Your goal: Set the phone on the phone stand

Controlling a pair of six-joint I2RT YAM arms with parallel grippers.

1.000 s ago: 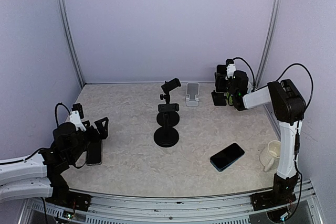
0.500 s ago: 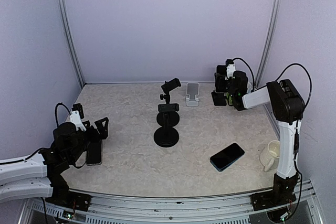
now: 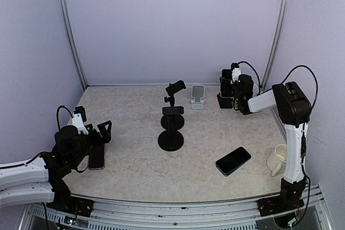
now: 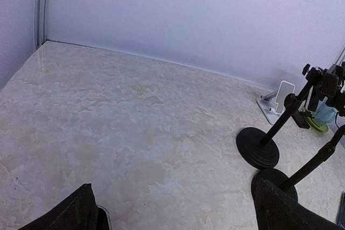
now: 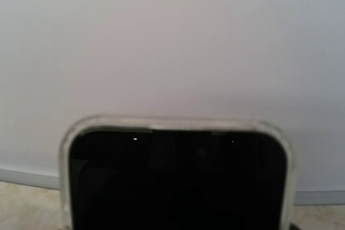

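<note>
No legible text anywhere — phone [image 5: 178, 187] screen dark, unmarked.

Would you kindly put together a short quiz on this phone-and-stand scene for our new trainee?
1. True or false: the left tool is shut.
2. Name the vessel standing just right of the blue-edged phone.
3. Fill in: the ___ tool grips the light-edged phone.

Key
1. False: its jaws stand wide open.
2. A mug.
3. Right: the right tool holds it, near the far wall.
</note>
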